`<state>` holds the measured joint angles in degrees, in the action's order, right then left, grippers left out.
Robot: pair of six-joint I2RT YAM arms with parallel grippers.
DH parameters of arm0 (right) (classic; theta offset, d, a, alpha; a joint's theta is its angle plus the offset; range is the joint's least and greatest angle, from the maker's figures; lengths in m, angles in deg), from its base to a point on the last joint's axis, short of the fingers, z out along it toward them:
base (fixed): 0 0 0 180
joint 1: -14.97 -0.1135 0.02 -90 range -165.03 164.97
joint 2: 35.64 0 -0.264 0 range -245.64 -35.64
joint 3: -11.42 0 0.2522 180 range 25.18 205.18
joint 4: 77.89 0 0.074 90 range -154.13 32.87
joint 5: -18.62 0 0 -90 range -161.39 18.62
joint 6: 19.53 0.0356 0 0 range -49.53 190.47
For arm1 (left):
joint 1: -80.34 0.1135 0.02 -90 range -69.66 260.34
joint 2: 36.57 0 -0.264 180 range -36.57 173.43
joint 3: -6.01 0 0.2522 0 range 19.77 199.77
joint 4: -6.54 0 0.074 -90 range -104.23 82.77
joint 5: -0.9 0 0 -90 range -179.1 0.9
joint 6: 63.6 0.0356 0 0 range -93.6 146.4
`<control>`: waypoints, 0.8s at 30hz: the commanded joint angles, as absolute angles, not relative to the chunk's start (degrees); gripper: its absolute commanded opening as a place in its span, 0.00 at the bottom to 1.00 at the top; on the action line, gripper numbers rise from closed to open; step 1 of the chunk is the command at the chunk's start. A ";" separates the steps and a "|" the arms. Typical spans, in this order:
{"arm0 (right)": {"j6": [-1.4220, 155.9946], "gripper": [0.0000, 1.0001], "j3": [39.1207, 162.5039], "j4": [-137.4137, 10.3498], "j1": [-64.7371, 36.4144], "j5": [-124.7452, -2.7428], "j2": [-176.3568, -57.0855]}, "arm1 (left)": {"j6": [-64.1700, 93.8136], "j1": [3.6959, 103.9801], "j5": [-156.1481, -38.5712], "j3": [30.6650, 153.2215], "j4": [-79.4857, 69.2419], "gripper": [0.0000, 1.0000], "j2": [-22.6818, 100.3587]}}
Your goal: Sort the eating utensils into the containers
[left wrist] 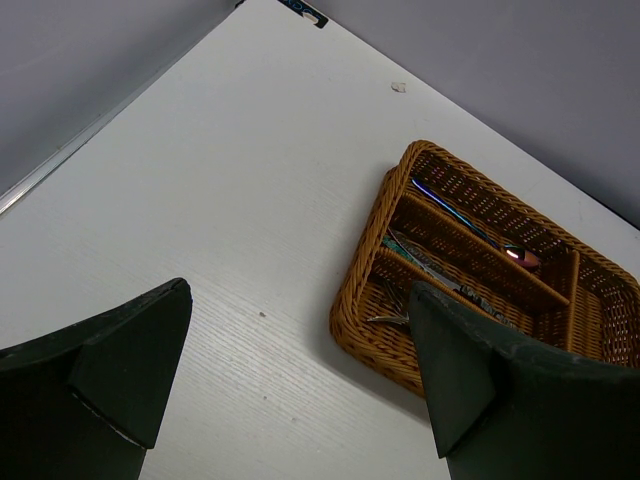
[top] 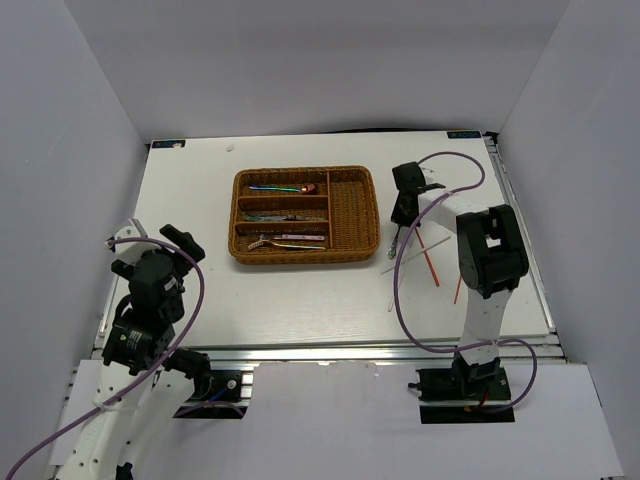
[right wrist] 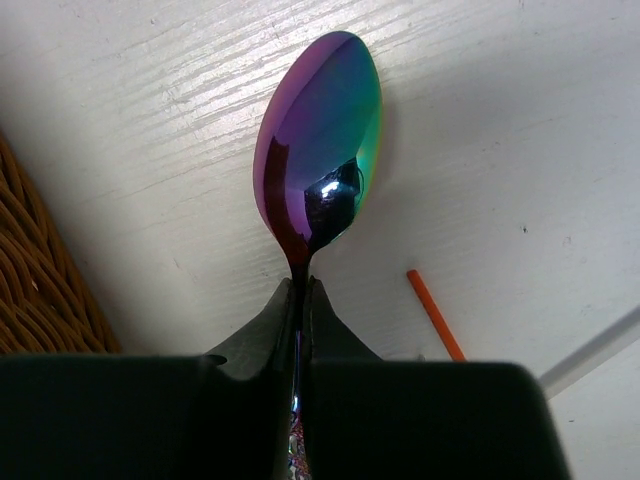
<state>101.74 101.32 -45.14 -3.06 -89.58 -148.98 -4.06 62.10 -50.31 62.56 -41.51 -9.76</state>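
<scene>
the right end effector [right wrist: 300,292] is clamped together on the thin handle of an iridescent spoon [right wrist: 322,140]. the spoon's bowl sticks out past the fingertips over the white counter [right wrist: 500,120]; whether it touches the surface cannot be told. just to the left of this end effector is the wicker wall of the tray [right wrist: 30,280]. to its right an orange chopstick [right wrist: 432,312] lies on the counter, with a white chopstick [right wrist: 595,350] further right.

from above, the right end effector [top: 403,213] sits close beside the tray's [top: 236,215] right edge, and the spoon [top: 397,238] points back toward the arm's base.

the left end effector [left wrist: 300,370] has its jaws wide apart and holds nothing. the tray [left wrist: 350,300] lies ahead and to its right, well apart, with cutlery already in its long slots.
</scene>
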 commanded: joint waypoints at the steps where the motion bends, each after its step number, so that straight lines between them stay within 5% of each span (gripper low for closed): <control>1: 100.89 0.00 102.87 -46.29 -2.79 -90.02 -146.03 | -4.01 61.88 -49.64 62.49 -41.68 0.98 -10.20; 11: 90.19 0.00 107.44 -49.18 -4.71 -84.58 -139.18 | -4.10 61.79 -49.46 62.58 -41.68 0.98 -10.46; 16: 81.03 0.00 123.29 -45.07 -8.15 -81.59 -145.65 | -4.10 61.88 -49.37 62.49 -41.68 0.98 -10.38; 24: 42.96 0.00 144.88 -47.07 -19.04 -79.65 -159.46 | -4.01 61.88 -49.55 62.58 -41.68 0.98 -9.32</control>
<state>63.55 141.42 -45.49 -15.08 -80.31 -155.65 -4.06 62.10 -50.14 62.56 -41.53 -9.91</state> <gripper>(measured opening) 0.023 0.981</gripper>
